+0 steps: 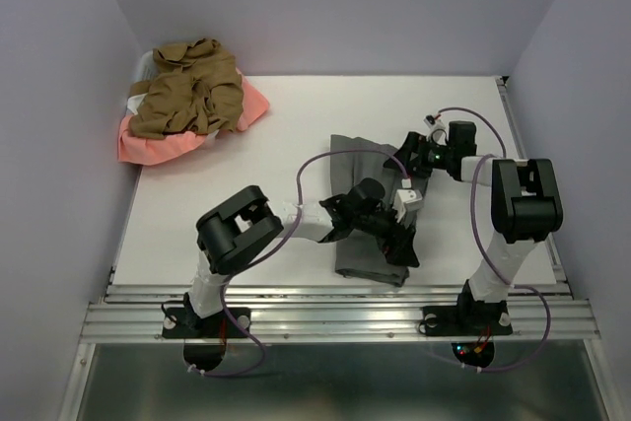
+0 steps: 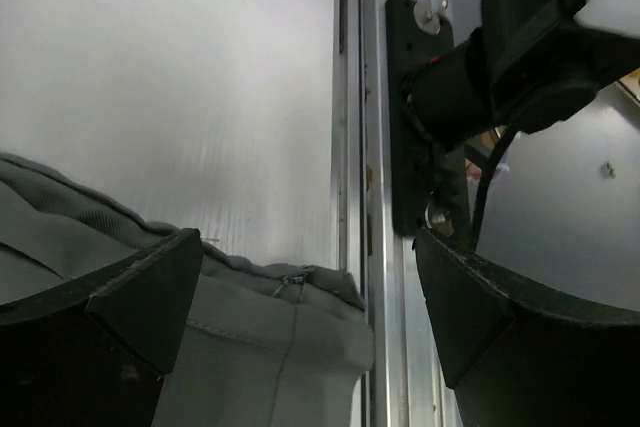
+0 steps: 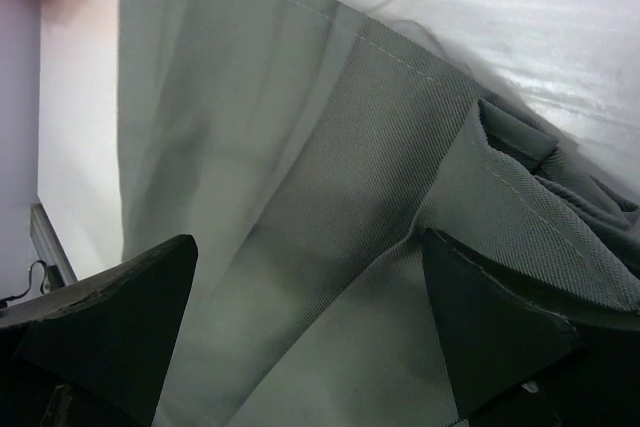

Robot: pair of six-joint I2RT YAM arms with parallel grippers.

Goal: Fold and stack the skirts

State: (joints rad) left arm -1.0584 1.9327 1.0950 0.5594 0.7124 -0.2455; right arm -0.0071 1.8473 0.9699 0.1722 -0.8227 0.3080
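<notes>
A grey skirt (image 1: 363, 261) lies lengthwise in the middle of the table, partly folded. My left gripper (image 1: 401, 246) hovers open over its near right end. In the left wrist view the jaws (image 2: 310, 292) stand wide over the skirt's seamed, zippered edge (image 2: 285, 322) by the table's rail. My right gripper (image 1: 410, 167) is open above the skirt's far end. Its wrist view shows grey cloth folds (image 3: 330, 207) between the spread fingers (image 3: 120, 322). The tan-brown skirt (image 1: 189, 91) is heaped on the salmon-pink skirt (image 1: 150, 148) at the back left.
A white basket (image 1: 139, 94) peeks out under the heap in the back left corner. Walls close in the table on three sides. An aluminium rail (image 1: 335, 293) runs along the near edge. The right arm's base (image 2: 440, 97) stands close to my left gripper.
</notes>
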